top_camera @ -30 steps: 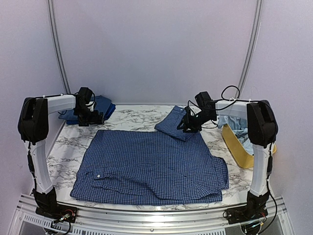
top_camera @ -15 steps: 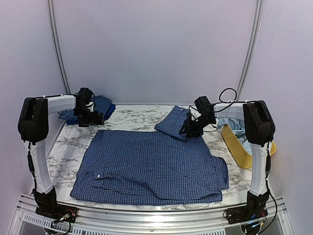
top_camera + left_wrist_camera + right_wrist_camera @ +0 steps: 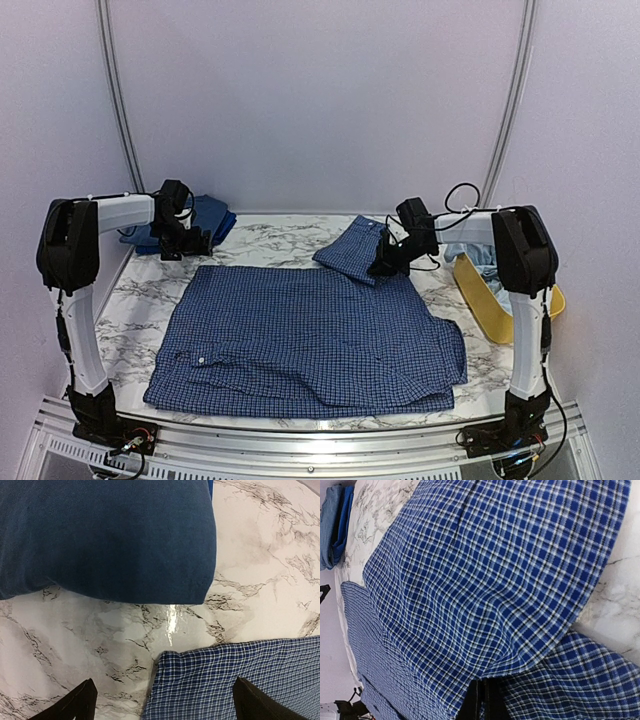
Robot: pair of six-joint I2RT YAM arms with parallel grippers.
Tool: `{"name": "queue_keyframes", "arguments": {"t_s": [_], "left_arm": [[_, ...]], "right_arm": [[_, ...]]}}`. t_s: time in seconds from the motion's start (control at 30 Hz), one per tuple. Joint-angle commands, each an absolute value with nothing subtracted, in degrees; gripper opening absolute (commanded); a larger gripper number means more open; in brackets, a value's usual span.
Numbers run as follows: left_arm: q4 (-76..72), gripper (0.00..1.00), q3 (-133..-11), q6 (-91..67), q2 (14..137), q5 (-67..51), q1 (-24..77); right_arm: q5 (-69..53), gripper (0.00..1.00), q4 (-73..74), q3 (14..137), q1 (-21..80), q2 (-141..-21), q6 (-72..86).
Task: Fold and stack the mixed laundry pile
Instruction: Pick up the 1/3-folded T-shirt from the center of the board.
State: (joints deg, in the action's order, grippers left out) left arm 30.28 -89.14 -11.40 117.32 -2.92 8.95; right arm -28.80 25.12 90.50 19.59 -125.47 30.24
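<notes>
The navy small-check shirt (image 3: 310, 340) lies spread flat across the table, one sleeve (image 3: 350, 250) folded up at the far right. My right gripper (image 3: 383, 262) is shut on that sleeve's edge; in the right wrist view the checked cloth (image 3: 485, 570) drapes over the closed gripper (image 3: 485, 697). My left gripper (image 3: 190, 243) hovers open over the shirt's far-left corner (image 3: 225, 680), its fingertips (image 3: 75, 702) wide apart and holding nothing. Just beyond it lies a folded dark-blue piece (image 3: 100, 535), also visible at the back left (image 3: 205, 215).
A yellow tub (image 3: 490, 300) stands at the table's right edge with a light-blue garment (image 3: 490, 262) in it. Bare marble table (image 3: 140, 300) shows left of the shirt. Curved rails and walls close the back.
My right gripper has shut on the sleeve's edge and edged slightly left. The left arm has not moved.
</notes>
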Motion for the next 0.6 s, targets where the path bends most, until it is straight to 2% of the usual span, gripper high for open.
{"name": "queue_keyframes", "arguments": {"t_s": [0.0, 0.2, 0.33, 0.57], "left_arm": [[31.6, 0.97, -88.9, -12.2, 117.3, -3.5, 7.3], [31.6, 0.89, -88.9, -11.8, 118.4, -6.5, 5.2], [31.5, 0.88, -88.7, -12.2, 118.6, -7.3, 4.5], [31.1, 0.86, -87.9, -11.7, 119.6, -8.1, 4.5]], "right_arm": [[-29.9, 0.0, 21.2, 91.7, 18.5, -123.4, 31.3], [-30.3, 0.0, 19.7, 92.4, 16.5, -121.4, 30.3], [-30.3, 0.0, 23.0, 92.2, 16.0, -121.2, 28.4], [-33.4, 0.0, 16.8, 88.0, 15.6, -119.0, 30.6]]}}
